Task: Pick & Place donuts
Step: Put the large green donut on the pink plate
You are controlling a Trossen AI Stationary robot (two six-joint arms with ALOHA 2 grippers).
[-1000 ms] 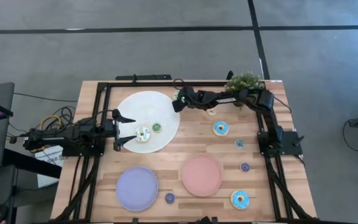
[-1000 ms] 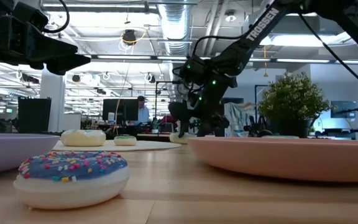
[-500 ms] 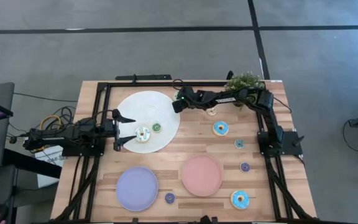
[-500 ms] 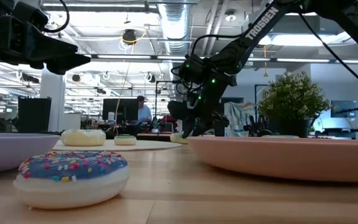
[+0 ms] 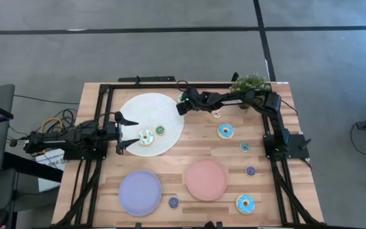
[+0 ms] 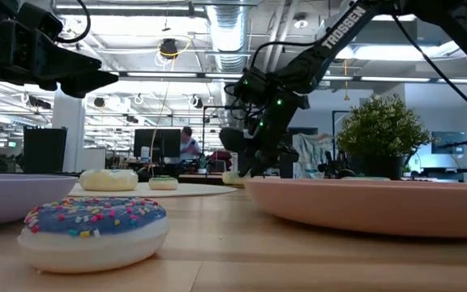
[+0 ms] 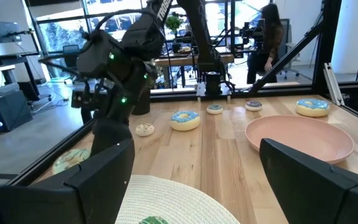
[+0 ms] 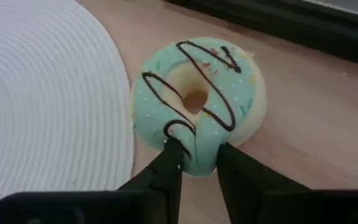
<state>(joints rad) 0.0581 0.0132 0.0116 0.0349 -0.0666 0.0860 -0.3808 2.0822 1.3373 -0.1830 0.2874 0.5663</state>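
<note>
low, right hand (image 8: 197,163) pinching green donut (image 8: 197,102)

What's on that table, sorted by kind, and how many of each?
Donuts: 9, counting the mint donut pinched in the right tool
Plates: 2
White mat: 1
Potted plant: 1
Total: 13

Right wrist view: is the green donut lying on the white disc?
No, the green donut sits on bare wood beside the white disc, pinched by the right pincer.
</note>
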